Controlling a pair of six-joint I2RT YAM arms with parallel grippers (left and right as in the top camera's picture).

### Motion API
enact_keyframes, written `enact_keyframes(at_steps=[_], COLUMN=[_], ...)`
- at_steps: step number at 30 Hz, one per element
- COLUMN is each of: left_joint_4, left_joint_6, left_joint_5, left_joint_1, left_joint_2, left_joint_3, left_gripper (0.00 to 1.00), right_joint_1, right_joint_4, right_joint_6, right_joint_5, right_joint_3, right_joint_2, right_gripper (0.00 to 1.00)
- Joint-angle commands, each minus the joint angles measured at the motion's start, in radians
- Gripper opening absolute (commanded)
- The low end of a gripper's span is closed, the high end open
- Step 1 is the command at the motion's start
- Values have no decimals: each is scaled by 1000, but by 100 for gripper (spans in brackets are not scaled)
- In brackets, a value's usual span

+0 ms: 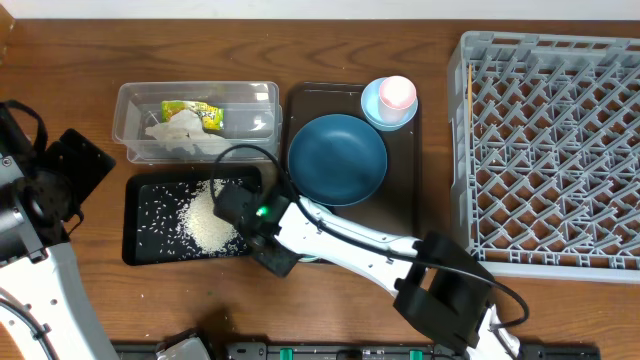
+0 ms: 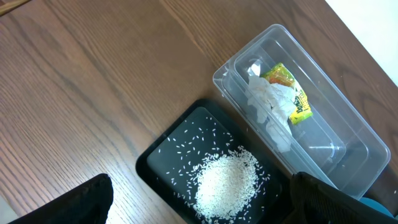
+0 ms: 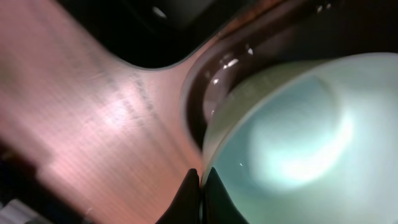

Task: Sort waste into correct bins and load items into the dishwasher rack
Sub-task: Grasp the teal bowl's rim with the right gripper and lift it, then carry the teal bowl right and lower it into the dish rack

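Note:
My right gripper [image 3: 201, 171] is shut on the rim of the small mint-green bowl [image 3: 298, 137], one finger inside and one outside. In the overhead view that gripper [image 1: 268, 250] sits by the near right corner of the black tray [image 1: 140, 215], and the arm hides the bowl. The rice [image 1: 210, 225] lies heaped in the black tray. Tissue [image 1: 175, 135] and the wrapper [image 1: 195, 113] lie in the clear tub [image 1: 135, 120]. My left gripper [image 2: 205, 208] hangs open to the left of the black tray, holding nothing.
On the brown serving tray [image 1: 410, 200] rest the dark blue dish [image 1: 337, 158] and a light blue bowl [image 1: 375, 112] with the pink cup [image 1: 397, 94] in it. The grey dishwasher rack [image 1: 550, 150] fills the right side. A thin stick lies along its left wall.

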Motion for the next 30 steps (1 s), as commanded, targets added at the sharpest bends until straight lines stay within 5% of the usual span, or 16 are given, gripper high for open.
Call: enact_keyframes(at_steps=[1,8,15,30], left_joint_4=[-1,-1,-1,-1], left_joint_6=[3,3,3,3], left_joint_5=[-9,-9,-9,-9], left_joint_1=[5,5,5,5], left_joint_2=[3,3,3,3], left_joint_3=[6,6,6,6], left_gripper=[93,93,93,93], right_joint_1=[-13,-104,-381,-1264], right_joint_4=[-40,-150,-215,-109], right_joint_6=[-2,-9,-8,-258], right_joint_5=[-30,81,85,-800], right_joint_3=[115,276,324,306], right_joint_2=[1,-10,-85,-174], right_gripper=[1,1,1,1])
